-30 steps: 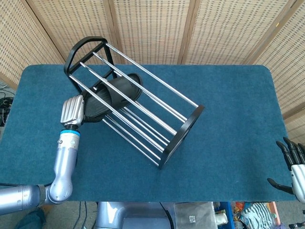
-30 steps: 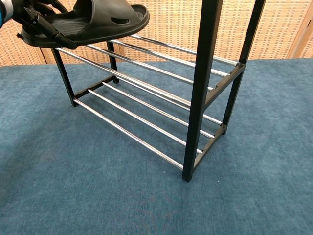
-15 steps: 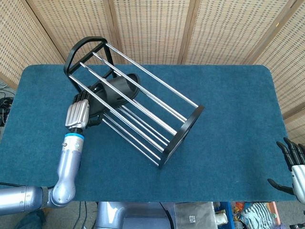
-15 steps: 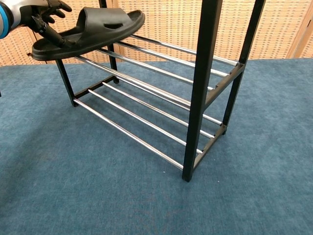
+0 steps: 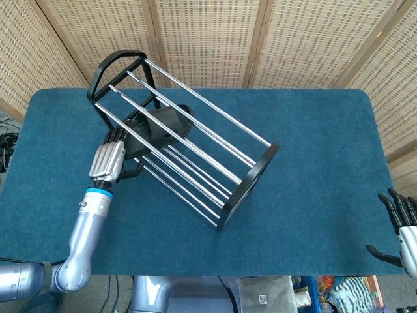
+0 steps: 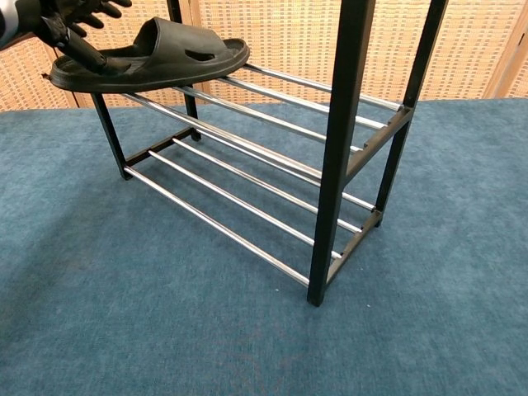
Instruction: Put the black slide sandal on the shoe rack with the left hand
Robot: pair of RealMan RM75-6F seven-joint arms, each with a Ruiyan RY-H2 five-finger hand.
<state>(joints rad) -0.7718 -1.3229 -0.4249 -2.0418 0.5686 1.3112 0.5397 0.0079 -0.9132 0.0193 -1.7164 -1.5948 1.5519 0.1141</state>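
Observation:
The black slide sandal (image 6: 165,66) lies flat across the chrome rods of the shoe rack's (image 6: 342,148) upper shelf, at its left end, toe pointing into the rack. My left hand (image 6: 58,16) has let go of its heel at the rack's outer side, one finger down along the heel edge and the others spread above. From the head view the sandal (image 5: 163,122) shows through the top rods of the rack (image 5: 254,173), with the left hand (image 5: 107,160) just beside the rods. My right hand (image 5: 401,225) hangs off the table's near right corner, fingers apart and holding nothing.
The rack stands diagonally on the blue carpeted table (image 5: 313,163), with a lower shelf of rods (image 6: 239,202) under the sandal. A woven screen (image 5: 208,39) closes off the back. Cluttered floor items show below the table's front edge.
The left hand has let go and the sandal has levelled; its tilted toe has come down, and the sole now rests on the upper rods. The right hand has not moved.

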